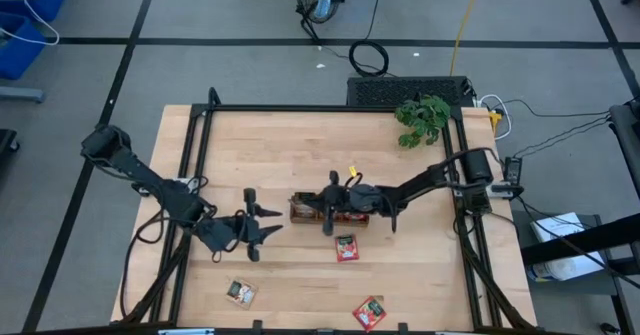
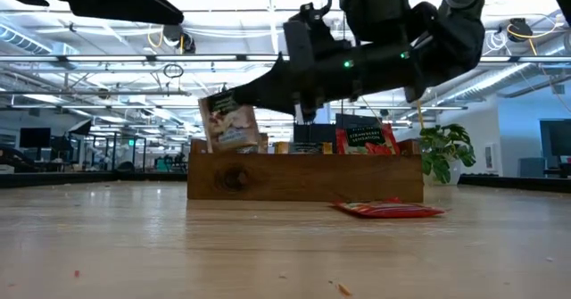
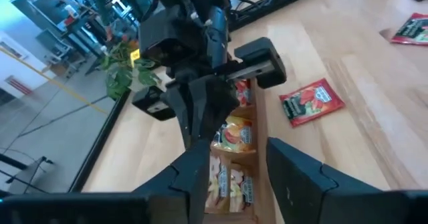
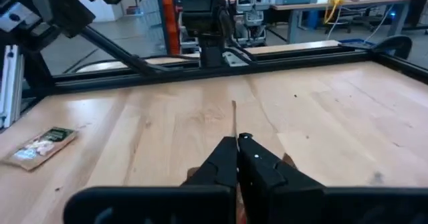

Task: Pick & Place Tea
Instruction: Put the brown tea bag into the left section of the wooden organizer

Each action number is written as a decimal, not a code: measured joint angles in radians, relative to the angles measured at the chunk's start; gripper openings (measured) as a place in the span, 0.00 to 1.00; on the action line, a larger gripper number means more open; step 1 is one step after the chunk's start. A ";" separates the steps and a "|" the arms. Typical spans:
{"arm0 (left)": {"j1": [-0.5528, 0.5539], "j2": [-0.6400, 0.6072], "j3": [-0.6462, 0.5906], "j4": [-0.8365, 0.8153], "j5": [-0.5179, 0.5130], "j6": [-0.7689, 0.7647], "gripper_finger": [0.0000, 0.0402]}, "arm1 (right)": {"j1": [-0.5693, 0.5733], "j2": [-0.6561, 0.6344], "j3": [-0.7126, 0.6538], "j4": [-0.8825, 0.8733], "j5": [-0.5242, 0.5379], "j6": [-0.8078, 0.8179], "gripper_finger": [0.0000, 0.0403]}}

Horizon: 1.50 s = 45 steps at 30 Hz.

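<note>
The long brown tray (image 1: 296, 218) lies mid-table and holds several sachets. A red one (image 2: 366, 140) stands toward its right end. A red sachet (image 1: 346, 247) lies flat just near of the tray. Another red one (image 1: 369, 313) and a pale one (image 1: 240, 293) lie by the near edge. My right gripper (image 1: 325, 215) is over the tray's left end, shut. My left gripper (image 1: 266, 223) hovers open, left of the tray's left end. My right gripper (image 4: 238, 140) seems to pinch a tea sachet between its two fingers. It is pale, with a dark green top. The fingers slant down from the table's right over the tray (image 3: 257, 124).
A leafy plant (image 1: 423, 118) stands at the far right corner. A black frame rail (image 1: 300, 108) runs round the table top. Bare wood lies between the tray and the far rail. My left gripper (image 3: 237, 149) faces the tray's left end.
</note>
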 joint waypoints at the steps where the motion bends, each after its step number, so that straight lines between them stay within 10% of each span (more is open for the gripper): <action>1: -0.004 0.000 0.000 -0.002 -0.001 0.002 0.37 | -0.003 0.007 0.005 0.005 0.003 0.000 0.00; 19: -0.006 0.000 0.000 0.020 -0.019 -0.011 0.32 | 0.051 0.012 -0.007 0.002 0.172 0.033 0.00; 45: -0.006 0.001 0.000 0.022 -0.018 -0.006 0.32 | 0.033 0.157 -0.005 0.124 0.133 0.087 0.00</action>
